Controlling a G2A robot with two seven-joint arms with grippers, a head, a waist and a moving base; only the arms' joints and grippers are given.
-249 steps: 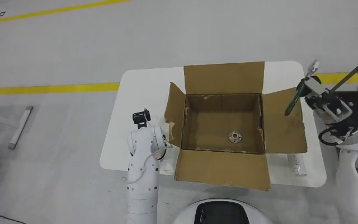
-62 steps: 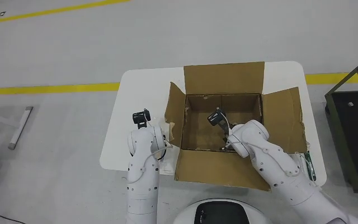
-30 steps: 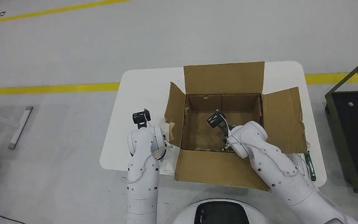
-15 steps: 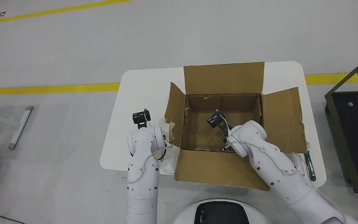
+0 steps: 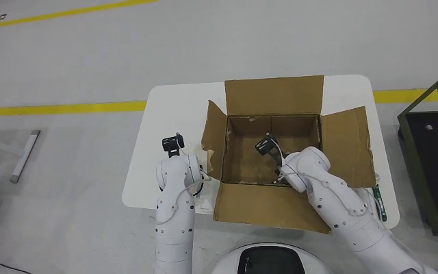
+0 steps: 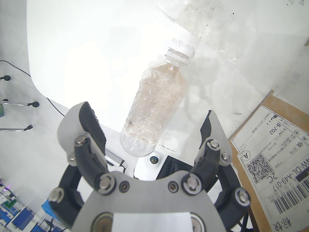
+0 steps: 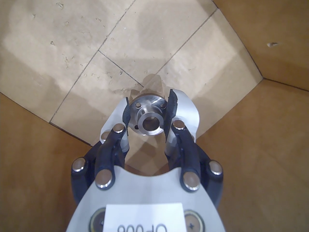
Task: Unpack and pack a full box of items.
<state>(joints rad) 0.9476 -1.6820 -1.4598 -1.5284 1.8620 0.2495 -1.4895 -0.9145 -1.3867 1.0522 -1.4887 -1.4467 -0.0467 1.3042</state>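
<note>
Box (image 5: 274,92) stands open on the tabletop (image 5: 178,109). The right arm bends down into it, and the right hand (image 7: 147,111) straddles a metal fitting (image 7: 149,103) close to the box floor. The left hand (image 6: 149,117) hangs spread above a bottle (image 6: 157,97) lying on the tabletop beside the box.

My right jaws sit low inside the box (image 5: 274,147), part open around the metal flange (image 7: 147,119). Bare cardboard floor (image 7: 72,37) extends ahead of them. The box walls (image 7: 265,37) rise on every side, so the only passage is up through the open top. The flaps (image 5: 348,147) spread outward. My left jaws stand wide above the desk (image 6: 84,37). A bottle (image 6: 154,107) lies under the gap between them, with a plastic bag (image 6: 193,18) just beyond its cap and a labelled box flap (image 6: 284,146) to one side.
</note>
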